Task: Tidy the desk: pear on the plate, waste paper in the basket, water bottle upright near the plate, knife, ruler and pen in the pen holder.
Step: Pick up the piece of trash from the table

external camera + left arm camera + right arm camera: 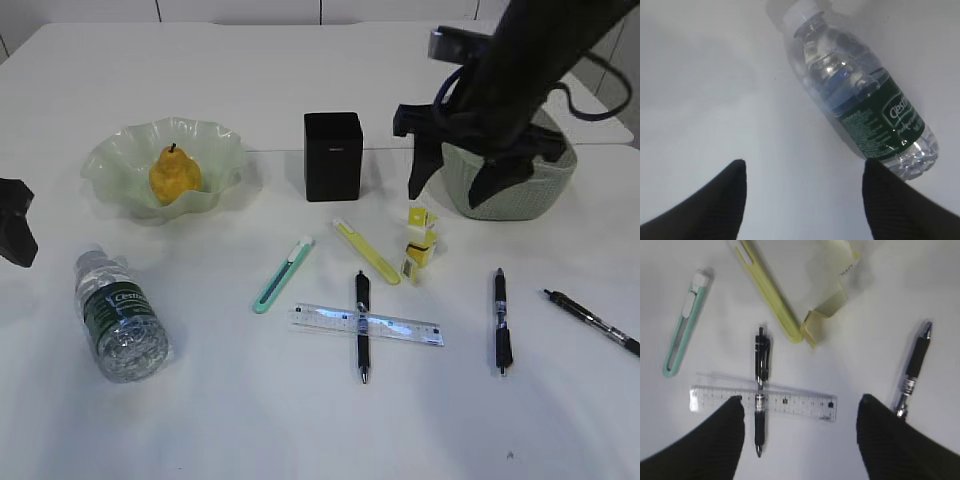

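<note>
1. Both claws are seen spread wide with nothing held: the left claw (803, 200) is hung over bare surface beside the lying water bottle (862, 95), the right claw (800, 440) above the ruler (762, 402).
2. Only in the exterior view are the pear (174, 174) in the plate (110, 160), the pen holder (333, 156) and the basket (520, 195) shown.
3. In the right wrist view a black pen (760, 390) is seen lying across the ruler, with a mint knife (684, 335), a yellow knife (771, 292), the waste paper (832, 285) and a second pen (912, 370) around it.
4. A third pen (592, 322) is shown at the exterior view's right edge.
5. The right arm (520, 80) is angled down steeply before the basket; the left claw is barely visible at the left edge.
</note>
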